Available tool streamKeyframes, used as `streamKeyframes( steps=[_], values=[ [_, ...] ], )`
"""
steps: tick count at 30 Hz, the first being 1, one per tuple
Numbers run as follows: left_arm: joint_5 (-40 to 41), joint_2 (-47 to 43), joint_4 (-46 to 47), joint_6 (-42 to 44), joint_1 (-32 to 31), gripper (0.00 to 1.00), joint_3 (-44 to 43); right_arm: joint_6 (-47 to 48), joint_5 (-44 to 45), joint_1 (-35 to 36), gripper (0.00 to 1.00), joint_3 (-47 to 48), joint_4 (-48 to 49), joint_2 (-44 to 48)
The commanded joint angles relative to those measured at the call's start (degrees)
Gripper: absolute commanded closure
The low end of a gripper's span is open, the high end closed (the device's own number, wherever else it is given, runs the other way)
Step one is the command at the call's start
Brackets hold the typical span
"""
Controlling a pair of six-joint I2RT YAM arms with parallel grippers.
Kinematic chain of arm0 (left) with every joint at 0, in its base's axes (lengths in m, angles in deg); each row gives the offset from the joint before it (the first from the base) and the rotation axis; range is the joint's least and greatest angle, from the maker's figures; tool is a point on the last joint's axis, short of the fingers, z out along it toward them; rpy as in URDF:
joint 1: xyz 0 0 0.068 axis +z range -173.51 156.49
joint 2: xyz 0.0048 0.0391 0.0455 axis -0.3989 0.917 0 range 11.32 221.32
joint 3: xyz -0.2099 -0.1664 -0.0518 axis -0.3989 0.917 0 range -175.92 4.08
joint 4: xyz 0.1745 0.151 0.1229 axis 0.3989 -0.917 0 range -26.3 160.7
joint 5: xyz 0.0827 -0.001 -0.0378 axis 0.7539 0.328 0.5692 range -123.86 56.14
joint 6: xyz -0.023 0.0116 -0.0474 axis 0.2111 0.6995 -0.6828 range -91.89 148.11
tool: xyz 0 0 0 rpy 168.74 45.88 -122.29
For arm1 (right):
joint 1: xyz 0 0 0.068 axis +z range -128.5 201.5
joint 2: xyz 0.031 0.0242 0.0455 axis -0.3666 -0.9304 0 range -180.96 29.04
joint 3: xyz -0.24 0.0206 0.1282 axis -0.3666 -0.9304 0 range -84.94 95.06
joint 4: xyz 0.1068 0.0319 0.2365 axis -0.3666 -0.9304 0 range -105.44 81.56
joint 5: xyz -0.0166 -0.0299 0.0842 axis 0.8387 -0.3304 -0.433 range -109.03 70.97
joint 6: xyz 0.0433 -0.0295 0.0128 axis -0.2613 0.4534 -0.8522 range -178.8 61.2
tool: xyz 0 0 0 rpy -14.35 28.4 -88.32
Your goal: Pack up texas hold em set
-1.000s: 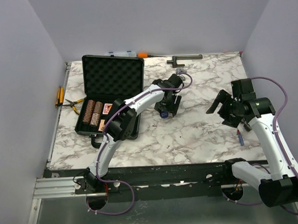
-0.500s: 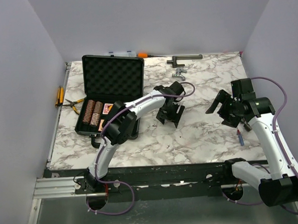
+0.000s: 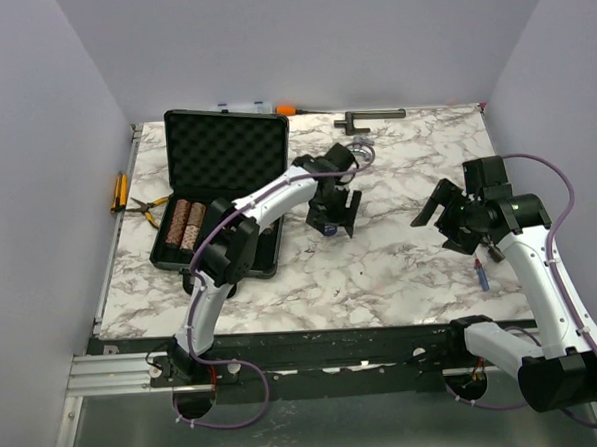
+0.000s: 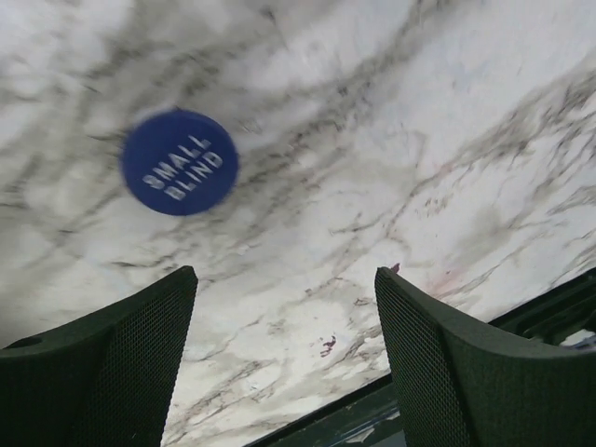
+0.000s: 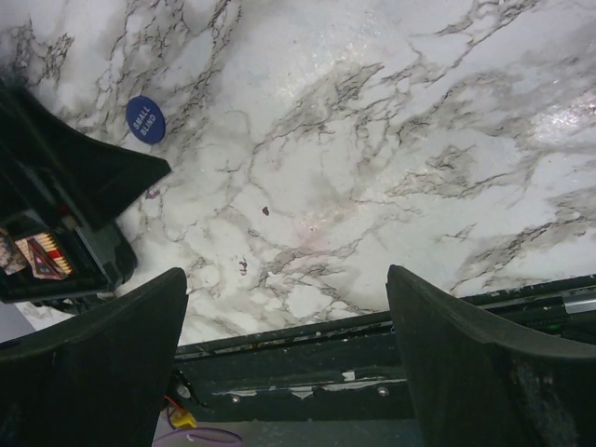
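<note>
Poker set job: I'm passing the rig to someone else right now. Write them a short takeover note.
Left hand: open, empty, hovering by the blue token, which lies flat on the table.
Right hand: open, empty, above the table's right side.
The case sits at the left with its lid up; chip stacks and red cards are inside.
Done: chips and cards packed.
Left: put the blue token in the case, then close the lid.
</note>
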Motion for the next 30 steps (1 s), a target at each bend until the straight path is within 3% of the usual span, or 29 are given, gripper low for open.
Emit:
streamKeyframes(
  steps=[1, 7, 8, 10, 12, 20, 25, 30],
  values=[
    [-3.5, 0.7, -0.2, -2.2, 4.1, 0.24, -5.4, 0.3, -1.1, 0.2, 0.09, 1.1, 0.4, -0.4],
    [-8.6, 5.9, 4.3, -4.3, 6.8, 0.34, -7.3, 0.4, -2.0, 0.2, 0.09, 1.4, 0.9, -1.3],
    [-9.5, 6.5, 5.0, -5.0, 6.8, 0.44, -7.3, 0.4, -1.9, 0.2, 0.09, 1.5, 0.9, -1.4],
    [-12.0, 7.7, 4.7, -5.9, 7.3, 0.75, -7.8, 0.4, -1.6, 0.2, 0.09, 1.5, 0.6, -1.3],
    [-12.2, 7.5, 5.3, -6.3, 7.4, 0.99, -7.2, 0.5, -1.3, 0.2, 0.09, 1.3, 0.6, -1.3],
    [-6.0, 5.1, 4.4, -11.6, 8.4, 1.0, -3.1, -0.3, -1.9, 0.2, 0.09, 0.1, 1.5, -1.1],
    [-13.2, 5.0, 5.3, -13.0, 10.4, 1.0, -0.6, -0.6, -1.7, 0.2, 0.09, -0.2, 1.1, -0.5],
    [-6.3, -0.4, 6.0, -18.7, 12.3, 1.0, 7.4, -0.9, -1.4, 0.2, 0.09, -0.3, 0.5, 0.3]
  ],
)
